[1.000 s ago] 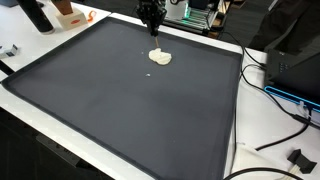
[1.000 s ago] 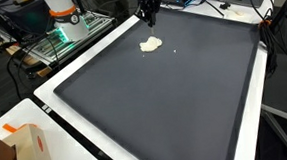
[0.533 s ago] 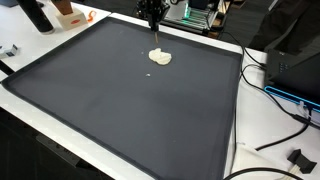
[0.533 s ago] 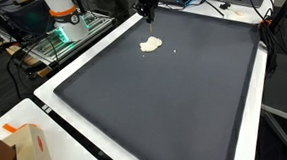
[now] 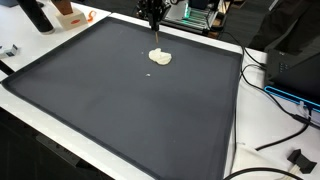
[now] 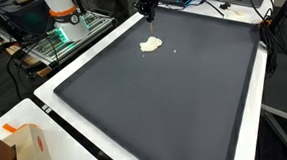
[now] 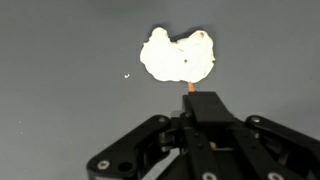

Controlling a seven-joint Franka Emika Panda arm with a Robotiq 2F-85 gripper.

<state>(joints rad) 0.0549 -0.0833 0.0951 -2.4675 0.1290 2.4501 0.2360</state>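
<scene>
The hand (image 5: 152, 12) hangs over the far end of the dark mat (image 5: 130, 115), fingers drawn in on what looks like a thin light-brown stick. The white lump (image 7: 177, 55) lies on the mat just past the stick's tip. Coming down off-centre would likely shove or smear the lump and scatter the crumb (image 7: 127, 75) beside it, while a hard descent could jab the mat.

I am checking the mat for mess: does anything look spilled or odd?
Yes. A pale cream blob lies on the dark mat near the gripper, with a tiny pale speck lying apart beside it; it looks spilled.
</scene>
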